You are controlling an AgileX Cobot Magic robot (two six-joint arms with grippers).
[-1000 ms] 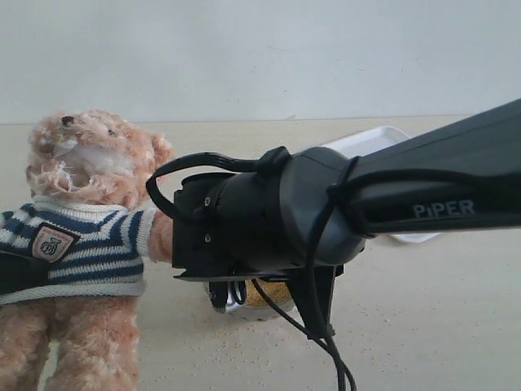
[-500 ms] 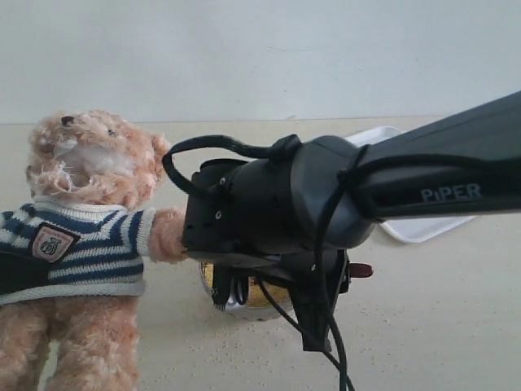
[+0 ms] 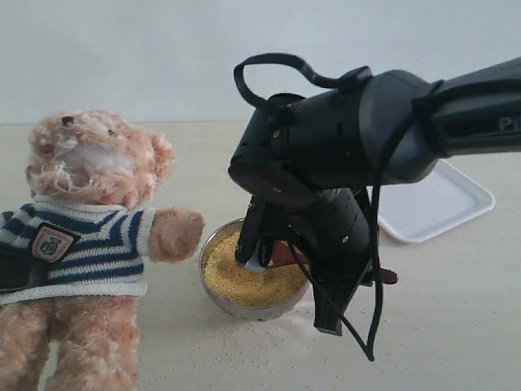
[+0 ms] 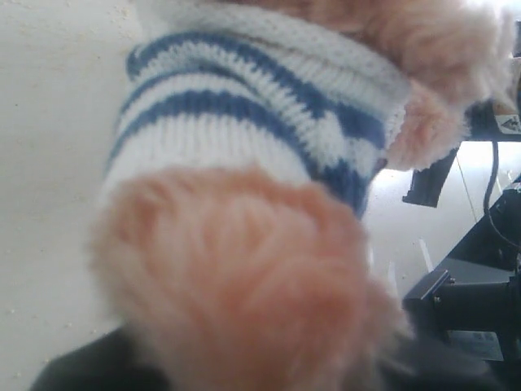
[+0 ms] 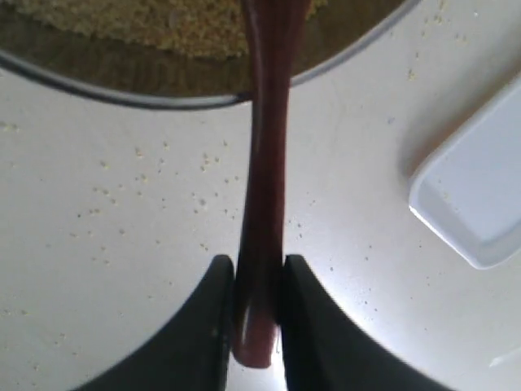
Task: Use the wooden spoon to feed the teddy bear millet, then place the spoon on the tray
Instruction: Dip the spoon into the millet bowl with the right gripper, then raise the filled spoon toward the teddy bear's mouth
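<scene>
The teddy bear [image 3: 89, 212] stands upright at the left in its striped sweater. A steel bowl [image 3: 213, 285] of millet [image 3: 244, 281] sits just right of its paw. My right gripper [image 3: 373, 277] is shut on the handle end of the wooden spoon [image 3: 282, 254]. In the right wrist view the gripper [image 5: 259, 269] pinches the spoon [image 5: 267, 163], which runs over the bowl rim [image 5: 122, 96] to the millet [image 5: 146, 24]; its head is cut off. The white tray [image 3: 440, 204] lies at the back right. Bear fur [image 4: 244, 277] hides my left gripper's jaws.
Stray millet grains [image 3: 203, 346] are scattered on the tabletop around the bowl. The right arm's black wrist and cable [image 3: 342, 147] loom over the bowl. A corner of the tray [image 5: 480, 195] shows beside the spoon in the right wrist view.
The right arm has swung up and to the right, away from the bear's paw, and has uncovered the bowl. The spoon's head now sits at the millet. The bear has stayed put.
</scene>
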